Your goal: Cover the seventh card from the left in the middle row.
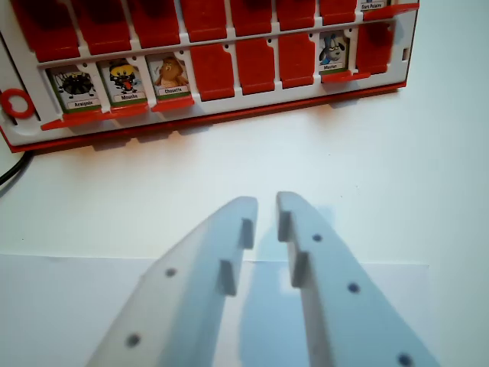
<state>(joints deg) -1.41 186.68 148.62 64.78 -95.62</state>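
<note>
End effector [267, 205] narrowly parted (holding nothing), dog card [333, 52] well beyond, upper right

Bright even light; soft shadow under end effector [267, 205]; slight overall blur.

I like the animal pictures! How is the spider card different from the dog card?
The spider card sits at the far left of the wrist view, with picture cards right beside it; the dog card sits alone toward the right, with red covered slots either side. The spider is dark on a pale background; the dog is white and grey on blue. Both are uncovered, with a red flap lying open below and a small name label.
</note>
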